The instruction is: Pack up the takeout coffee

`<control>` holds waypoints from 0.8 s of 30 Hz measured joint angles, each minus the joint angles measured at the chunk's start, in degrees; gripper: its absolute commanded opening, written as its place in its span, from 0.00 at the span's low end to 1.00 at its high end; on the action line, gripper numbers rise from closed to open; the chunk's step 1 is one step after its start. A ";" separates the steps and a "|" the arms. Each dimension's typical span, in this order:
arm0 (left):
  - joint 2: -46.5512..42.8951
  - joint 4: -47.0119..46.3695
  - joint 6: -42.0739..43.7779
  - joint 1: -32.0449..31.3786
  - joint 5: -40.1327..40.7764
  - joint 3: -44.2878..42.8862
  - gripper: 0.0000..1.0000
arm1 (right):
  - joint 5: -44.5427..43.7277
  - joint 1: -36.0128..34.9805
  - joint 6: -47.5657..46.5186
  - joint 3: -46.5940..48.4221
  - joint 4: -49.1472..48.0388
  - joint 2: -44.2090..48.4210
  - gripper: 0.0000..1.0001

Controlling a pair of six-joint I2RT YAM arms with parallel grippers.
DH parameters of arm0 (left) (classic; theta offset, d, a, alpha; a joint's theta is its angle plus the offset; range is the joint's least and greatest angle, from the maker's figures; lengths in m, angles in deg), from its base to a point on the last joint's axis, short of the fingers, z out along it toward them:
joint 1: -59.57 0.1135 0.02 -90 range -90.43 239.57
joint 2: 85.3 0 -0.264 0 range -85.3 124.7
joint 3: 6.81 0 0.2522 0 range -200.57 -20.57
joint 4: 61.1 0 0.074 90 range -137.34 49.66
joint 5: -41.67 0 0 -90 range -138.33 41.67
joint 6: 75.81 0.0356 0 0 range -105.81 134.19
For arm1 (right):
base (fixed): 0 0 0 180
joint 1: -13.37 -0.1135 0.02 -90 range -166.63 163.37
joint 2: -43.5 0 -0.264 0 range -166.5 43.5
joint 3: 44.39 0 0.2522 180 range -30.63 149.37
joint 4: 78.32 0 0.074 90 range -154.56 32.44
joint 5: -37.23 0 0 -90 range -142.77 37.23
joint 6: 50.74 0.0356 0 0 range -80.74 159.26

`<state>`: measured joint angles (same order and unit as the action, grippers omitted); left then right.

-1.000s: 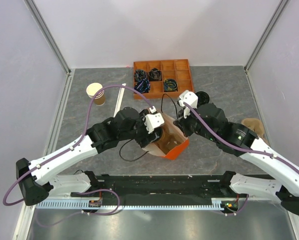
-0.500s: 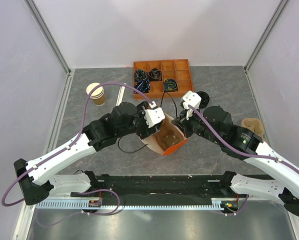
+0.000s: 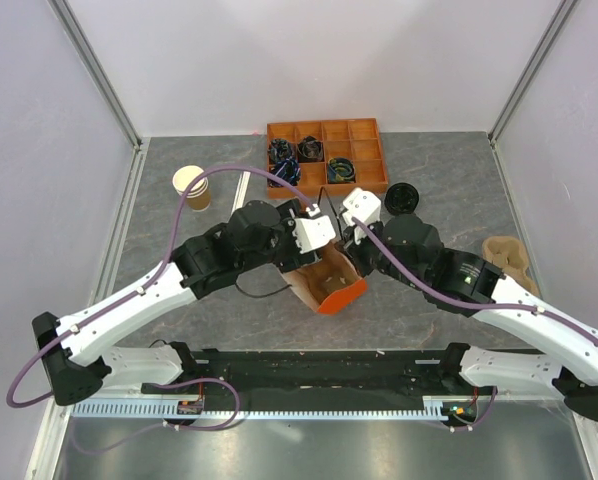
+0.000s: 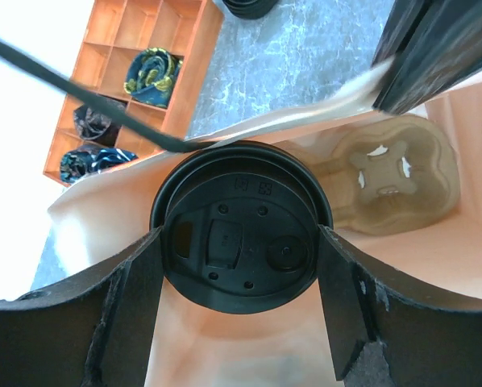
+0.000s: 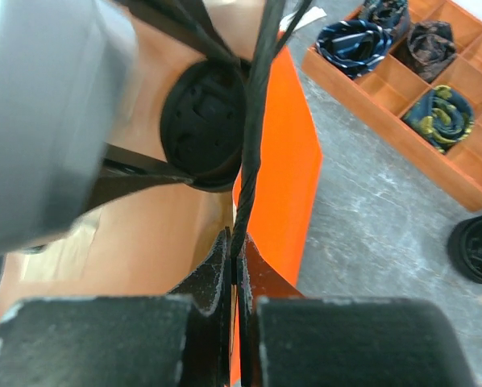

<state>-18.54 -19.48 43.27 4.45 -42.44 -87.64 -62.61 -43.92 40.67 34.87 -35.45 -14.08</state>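
The takeout coffee, a cup under a round black lid, hangs inside the mouth of an orange paper bag. My left gripper is shut on it, with the fingers pressed against both sides at the lid. A tan cup carrier lies at the bottom of the bag, to the right of the cup. My right gripper is shut on the bag's rim where the black cord handle runs, and holds that side up. The lid also shows in the right wrist view. From above, both wrists hide the cup.
An orange compartment tray with dark coiled items stands at the back. A stack of lidless paper cups is at the back left. A loose black lid lies behind the right arm, and another tan carrier lies at the right.
The right gripper has pulled the bag's rim to the left and the bag stands narrower and more upright. The left gripper has followed, still holding the cup in the bag's mouth.
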 measured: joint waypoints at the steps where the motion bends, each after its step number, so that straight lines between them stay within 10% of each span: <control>1: -0.02 0.46 0.11 0.00 0.00 -0.57 0.28 | -0.61 -0.33 -0.46 0.00 0.02 -0.31 0.00; 24: 4.00 -2.80 -0.87 0.02 0.83 4.13 0.25 | -0.87 -3.34 -2.95 -0.13 0.04 -0.04 0.00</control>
<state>-14.54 -22.28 42.39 4.48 -41.61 -83.51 -63.49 -47.27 37.72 34.73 -35.41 -14.12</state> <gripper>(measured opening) 0.760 0.021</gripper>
